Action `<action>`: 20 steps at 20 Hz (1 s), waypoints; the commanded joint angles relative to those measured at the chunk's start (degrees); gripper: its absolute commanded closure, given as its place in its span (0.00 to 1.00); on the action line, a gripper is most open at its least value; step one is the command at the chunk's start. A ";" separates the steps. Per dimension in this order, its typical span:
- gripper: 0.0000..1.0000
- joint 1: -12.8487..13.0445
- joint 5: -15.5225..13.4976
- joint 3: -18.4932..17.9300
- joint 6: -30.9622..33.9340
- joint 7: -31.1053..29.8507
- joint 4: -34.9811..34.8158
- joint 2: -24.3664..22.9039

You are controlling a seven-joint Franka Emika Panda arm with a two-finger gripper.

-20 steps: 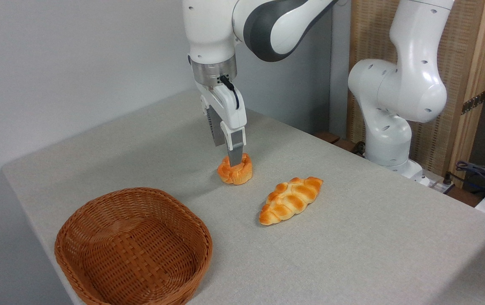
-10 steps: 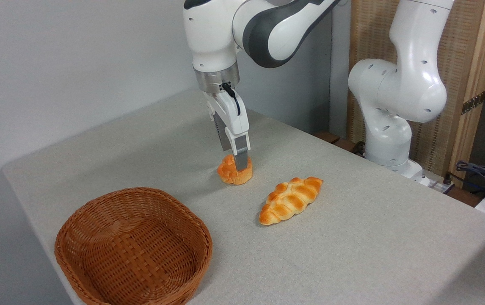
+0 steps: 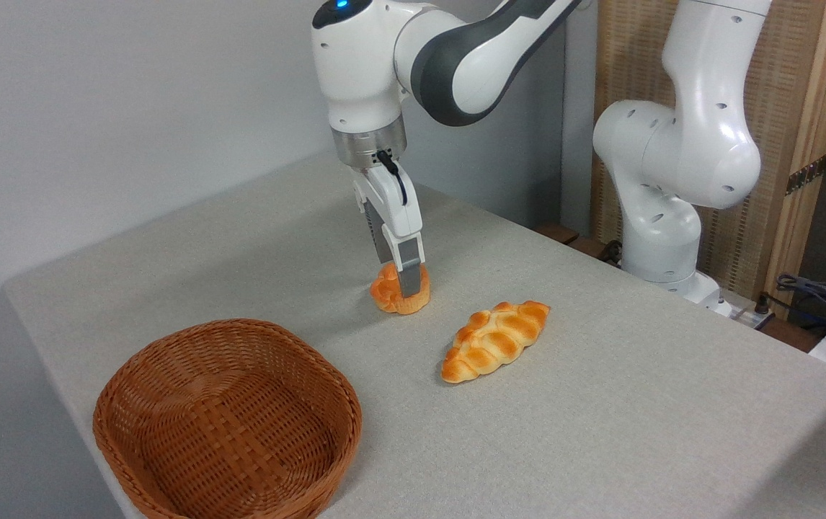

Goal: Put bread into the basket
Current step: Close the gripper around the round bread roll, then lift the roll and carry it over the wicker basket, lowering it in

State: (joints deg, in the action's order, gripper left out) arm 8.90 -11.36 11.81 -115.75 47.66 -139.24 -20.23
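Observation:
The bread [image 3: 386, 290], a small orange-golden bun with ribbed sides, rests on the grey table behind the middle. My gripper [image 3: 400, 278] has come straight down over it, with its jaws astride the bun. The near finger [image 3: 410, 274] stands in front of the bun and the far one is mostly hidden behind it. The jaws look open, and the bun shows no squeeze. The reddish-brown wicker basket [image 3: 168, 360] sits at the front left, with nothing in it.
A longer braided golden loaf [image 3: 494, 340] lies to the right of the bun. The arm's white base [image 3: 662, 238] stands at the table's back right. Cables [image 3: 824, 303] lie at the far right. The table's left edge runs close to the basket.
My gripper has moved slightly lower, so its fingers now reach down around the bun. The bun, loaf and basket have not moved.

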 commanded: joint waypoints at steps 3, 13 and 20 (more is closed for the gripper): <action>0.06 0.42 0.55 -0.13 -1.67 0.86 -1.21 0.02; 0.54 0.42 0.55 -0.13 -1.67 0.86 -1.21 0.63; 0.54 0.42 0.55 -0.13 -1.67 0.86 -1.12 0.72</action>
State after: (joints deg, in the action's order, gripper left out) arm 8.90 -11.32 11.87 -115.85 47.66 -139.81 -19.62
